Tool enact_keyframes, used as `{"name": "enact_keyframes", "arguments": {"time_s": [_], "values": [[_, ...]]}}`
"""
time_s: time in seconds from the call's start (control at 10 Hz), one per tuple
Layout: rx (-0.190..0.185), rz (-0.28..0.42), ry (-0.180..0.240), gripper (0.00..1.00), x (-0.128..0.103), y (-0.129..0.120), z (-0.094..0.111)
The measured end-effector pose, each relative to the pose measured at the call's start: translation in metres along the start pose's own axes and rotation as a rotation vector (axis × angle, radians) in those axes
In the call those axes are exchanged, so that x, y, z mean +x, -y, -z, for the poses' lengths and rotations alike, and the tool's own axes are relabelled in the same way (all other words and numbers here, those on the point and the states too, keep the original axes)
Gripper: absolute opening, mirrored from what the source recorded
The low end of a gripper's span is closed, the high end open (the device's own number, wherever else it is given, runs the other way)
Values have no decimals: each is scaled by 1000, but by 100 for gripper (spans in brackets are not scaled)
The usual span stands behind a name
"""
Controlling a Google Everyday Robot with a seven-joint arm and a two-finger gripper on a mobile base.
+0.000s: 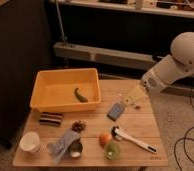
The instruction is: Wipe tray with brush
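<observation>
Released hand (131, 96) above the desk (140, 125)
Tray (60, 105) sits at 10 o'clock on the desk; the hand hangs at 3 o'clock, holding nothing; the brush (135, 141) lies at 5 o'clock, apart from it

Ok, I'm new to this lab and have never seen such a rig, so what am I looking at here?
The big white shape on the right is a robot arm. At its end is the gripper, a two-finger claw. It hangs open above the right side of the wooden table and holds nothing. There is only one camera view, looking down on the table from the front; where the camera is mounted I cannot tell. On the table sit a yellow-orange tray with a small green item inside, a blue pad, a white long-handled brush near the front right, an orange fruit, a green fruit and a white cup. The brush lies untouched.
</observation>
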Motion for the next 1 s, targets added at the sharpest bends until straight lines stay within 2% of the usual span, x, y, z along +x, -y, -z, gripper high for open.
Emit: {"name": "enact_keyframes", "arguments": {"time_s": [0.2, 0.4, 0.7, 0.8, 0.9, 1.0], "values": [[5, 10, 6, 80, -1, -1, 0], [33, 66, 25, 80, 4, -6, -6], [44, 144, 38, 80, 34, 9, -40], [56, 167, 30, 80, 53, 22, -53], [62, 185, 11, 80, 62, 31, -67], [62, 186, 11, 80, 62, 31, -68]]}}
